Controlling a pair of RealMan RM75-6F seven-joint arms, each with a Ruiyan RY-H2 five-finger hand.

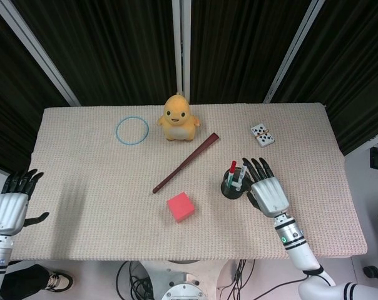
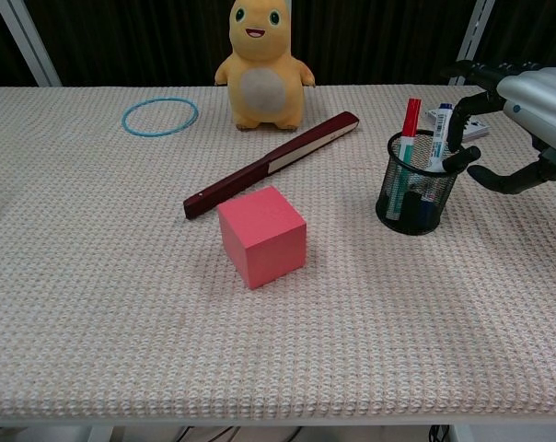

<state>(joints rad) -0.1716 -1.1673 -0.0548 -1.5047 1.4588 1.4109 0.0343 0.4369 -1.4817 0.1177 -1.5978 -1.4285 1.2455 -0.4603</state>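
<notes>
Black mesh cup (image 1: 232,188) stands right of the cube (image 1: 180,207); from the head view the right hand (image 1: 266,189) is spread just beside it, the left hand (image 1: 10,203) spread off the tabletop (image 1: 82,187). Chest view omits the left hand but shows right fingers (image 2: 462,118) curving round the cup's (image 2: 417,189) rim; a nudge could tip it.

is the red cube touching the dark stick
Apart. In the head view a strip of bare cloth shows between the red cube and the near end of the dark stick.
</notes>
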